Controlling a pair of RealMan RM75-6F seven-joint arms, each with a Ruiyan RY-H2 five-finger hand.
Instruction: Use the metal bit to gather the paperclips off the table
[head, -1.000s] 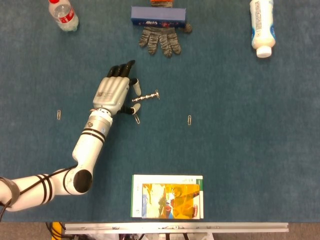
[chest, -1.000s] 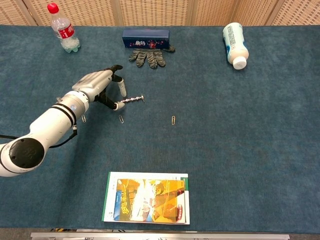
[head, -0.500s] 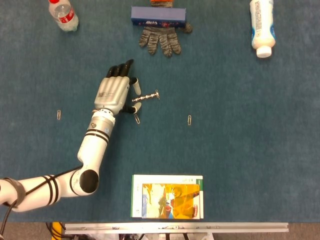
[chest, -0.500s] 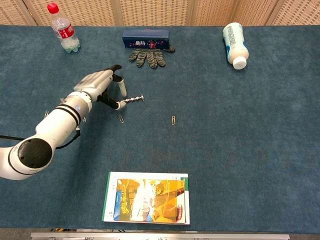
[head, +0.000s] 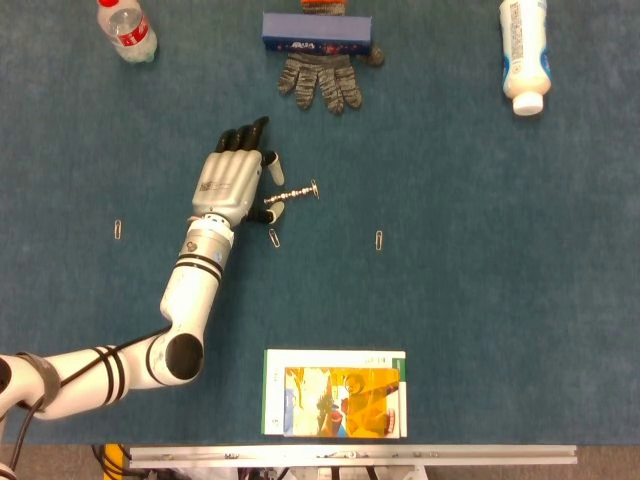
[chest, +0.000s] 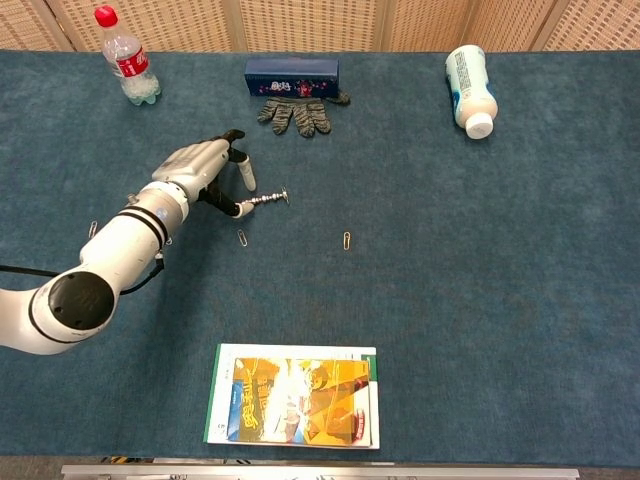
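Note:
The metal bit lies flat on the blue table, pointing right. My left hand rests just to its left, palm down with fingers spread. The thumb tip touches the bit's left end, while the other fingers stay apart from it. One paperclip lies just below the thumb. A second paperclip is further right, and a third lies far left. My right hand is not visible in either view.
A grey glove and a blue box sit at the back centre. A red-capped bottle stands back left and a white bottle lies back right. A book lies near the front edge.
My left hand has crept slightly away from me and the forearm has swung right, uncovering the paperclip at the far left. The bit has not moved.

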